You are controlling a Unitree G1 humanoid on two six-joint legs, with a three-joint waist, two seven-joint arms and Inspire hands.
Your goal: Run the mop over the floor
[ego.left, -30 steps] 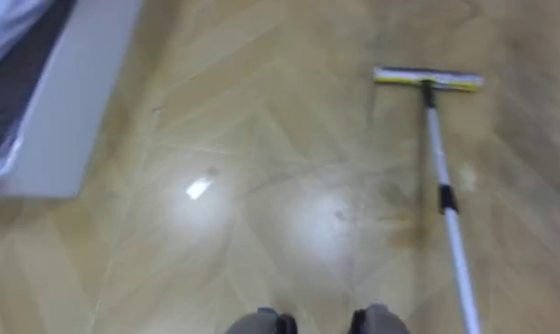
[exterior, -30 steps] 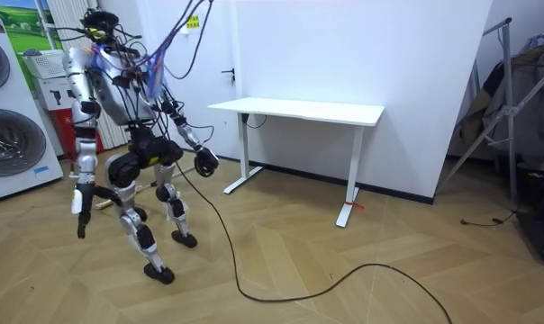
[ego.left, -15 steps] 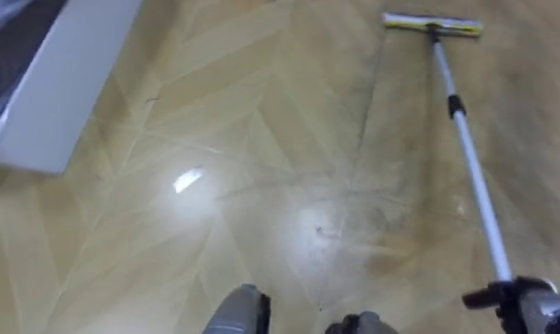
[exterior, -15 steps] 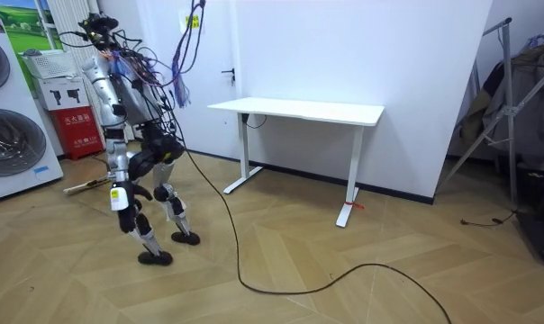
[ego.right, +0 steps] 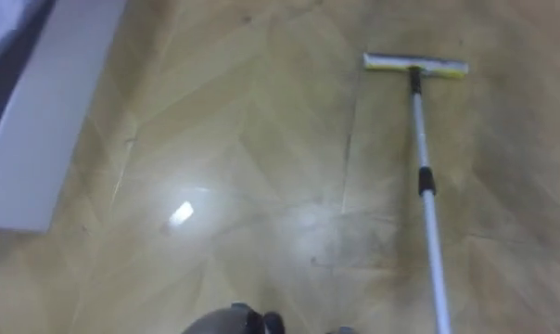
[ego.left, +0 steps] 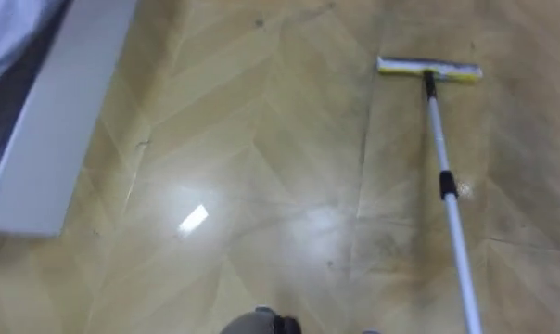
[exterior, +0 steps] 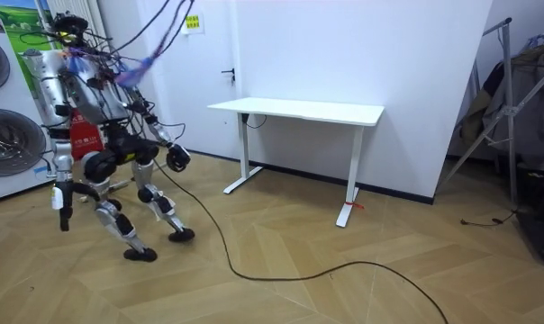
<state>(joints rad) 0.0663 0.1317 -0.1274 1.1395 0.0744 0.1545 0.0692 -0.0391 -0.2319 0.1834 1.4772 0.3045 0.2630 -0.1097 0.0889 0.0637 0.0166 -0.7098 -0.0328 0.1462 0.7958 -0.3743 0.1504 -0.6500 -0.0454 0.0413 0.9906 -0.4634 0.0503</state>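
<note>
The robot leaned forward, its left hand (exterior: 61, 194) hanging low and its right hand (exterior: 175, 159) back by its hip. I couldn't tell whether either was spread or closed. The one mop (ego.left: 444, 186) stood ahead on its right. The pole ran almost straight away from the right side, the nearer one by my guess, to a single yellow-edged head (ego.left: 429, 68) on the wooden floor (ego.left: 261, 139). One grey panel (ego.left: 48, 139) lay to the left, and one white desk (exterior: 299, 110) stood beyond.

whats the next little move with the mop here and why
Probably pull the mop head back along the floor toward the robot: it lies far out, its handle running to the lower right edge, with dull smudges between.
</note>
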